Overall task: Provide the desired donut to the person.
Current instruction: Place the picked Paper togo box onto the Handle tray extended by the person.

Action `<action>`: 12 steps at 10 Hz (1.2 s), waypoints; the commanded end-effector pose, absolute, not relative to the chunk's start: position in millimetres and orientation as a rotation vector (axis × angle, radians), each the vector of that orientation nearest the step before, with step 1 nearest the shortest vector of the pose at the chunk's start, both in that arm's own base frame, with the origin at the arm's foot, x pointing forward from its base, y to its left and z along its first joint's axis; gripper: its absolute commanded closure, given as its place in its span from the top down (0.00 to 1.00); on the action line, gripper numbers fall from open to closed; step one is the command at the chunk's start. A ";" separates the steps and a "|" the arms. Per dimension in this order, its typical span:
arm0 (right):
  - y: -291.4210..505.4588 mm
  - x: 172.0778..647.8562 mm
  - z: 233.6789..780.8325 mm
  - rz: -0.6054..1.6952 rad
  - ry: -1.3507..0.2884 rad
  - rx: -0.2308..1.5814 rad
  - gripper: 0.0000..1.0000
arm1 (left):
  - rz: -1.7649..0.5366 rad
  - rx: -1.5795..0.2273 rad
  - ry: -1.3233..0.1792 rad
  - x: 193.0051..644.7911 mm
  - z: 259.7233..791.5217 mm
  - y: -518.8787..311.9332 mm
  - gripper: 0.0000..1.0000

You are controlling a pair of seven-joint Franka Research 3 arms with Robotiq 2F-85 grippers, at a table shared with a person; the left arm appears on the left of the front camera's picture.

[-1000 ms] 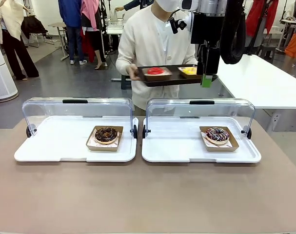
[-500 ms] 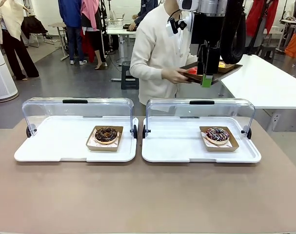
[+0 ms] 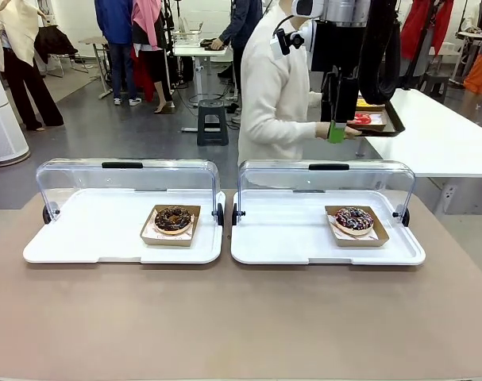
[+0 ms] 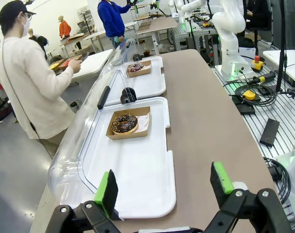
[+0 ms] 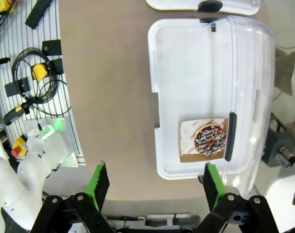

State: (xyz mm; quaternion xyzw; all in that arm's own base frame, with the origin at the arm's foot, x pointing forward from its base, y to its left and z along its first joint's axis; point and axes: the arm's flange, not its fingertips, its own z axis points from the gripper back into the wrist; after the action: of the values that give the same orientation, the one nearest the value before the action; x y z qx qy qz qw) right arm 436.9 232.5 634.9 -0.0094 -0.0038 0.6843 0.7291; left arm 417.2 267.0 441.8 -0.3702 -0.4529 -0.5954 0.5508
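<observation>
No lettering, brand, number or sign can be read anywhere on the table. Faint reddish print marks the paper liner (image 5: 194, 131) under the sprinkled donut (image 5: 210, 141), seen from the right wrist camera, but it is too small to make out.

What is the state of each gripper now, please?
Left gripper: open, holding nothing.
Right gripper: open, holding nothing.
</observation>
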 end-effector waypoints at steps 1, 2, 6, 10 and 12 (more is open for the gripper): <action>232.1 435.8 635.2 1.503 -0.003 -0.021 1.00 | -1.397 -0.878 -1.064 416.3 444.6 266.7 1.00; 232.1 435.8 635.2 1.503 -0.003 -0.021 1.00 | -1.397 -0.878 -1.064 416.3 444.6 266.7 1.00; 156.3 467.4 658.9 1.573 0.025 0.513 1.00 | -1.397 -0.878 -1.064 416.3 444.6 266.7 1.00; 9.7 502.8 628.4 1.520 -0.459 1.130 1.00 | -1.397 -0.878 -1.064 416.3 444.6 266.7 1.00; -29.9 495.4 598.3 1.319 -0.739 0.929 1.00 | -1.397 -0.878 -1.064 416.3 444.6 266.7 1.00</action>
State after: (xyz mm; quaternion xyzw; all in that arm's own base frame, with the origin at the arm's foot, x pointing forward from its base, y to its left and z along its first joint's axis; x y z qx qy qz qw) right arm 506.8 -46.9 610.6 0.4357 -0.2653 0.6140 0.6024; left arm 416.9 267.6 441.8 -0.3699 -0.4531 -0.5950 0.5512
